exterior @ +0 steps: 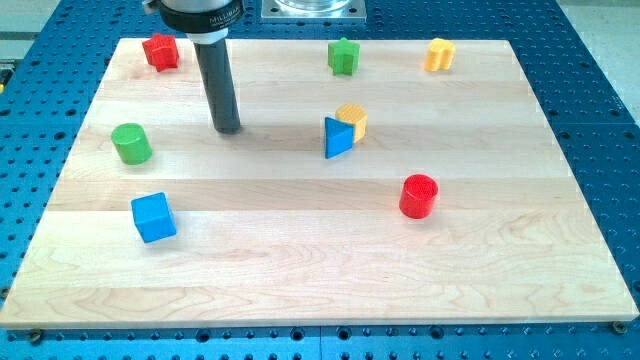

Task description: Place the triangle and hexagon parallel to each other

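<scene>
Maple-pale wooden board (300, 250), grain in long strips, lies on a blue perforated metal table (600, 100); my tip (228, 128), a plain dark rod with no jaws to open or close, rests at nine o'clock of the blue triangle (337, 138), well apart; the yellow hexagon (354, 118) touches the triangle at its one o'clock; both are matte, sharp-edged.

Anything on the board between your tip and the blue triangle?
No. In the camera view, bare wood separates my tip from the blue triangle, which touches the yellow hexagon at its far side.
</scene>
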Available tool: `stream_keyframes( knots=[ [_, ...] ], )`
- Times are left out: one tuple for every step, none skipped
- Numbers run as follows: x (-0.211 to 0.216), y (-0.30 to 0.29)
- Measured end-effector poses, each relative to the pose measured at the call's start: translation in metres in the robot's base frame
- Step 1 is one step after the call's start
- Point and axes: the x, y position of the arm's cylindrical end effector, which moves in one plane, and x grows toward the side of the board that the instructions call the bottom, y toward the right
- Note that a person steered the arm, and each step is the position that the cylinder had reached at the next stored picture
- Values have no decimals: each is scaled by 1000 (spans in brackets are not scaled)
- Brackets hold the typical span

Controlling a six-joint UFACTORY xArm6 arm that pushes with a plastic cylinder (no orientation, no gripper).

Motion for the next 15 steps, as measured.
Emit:
stream_keyframes(
  knots=[
    [5,55],
    [17,139],
    [37,148],
    [59,120],
    [81,102],
    [79,191],
    [55,258],
    [47,241],
    [40,227],
    [35,226],
    [31,222],
    [29,199],
    [29,165],
    [19,162],
    [-4,185]
  ],
)
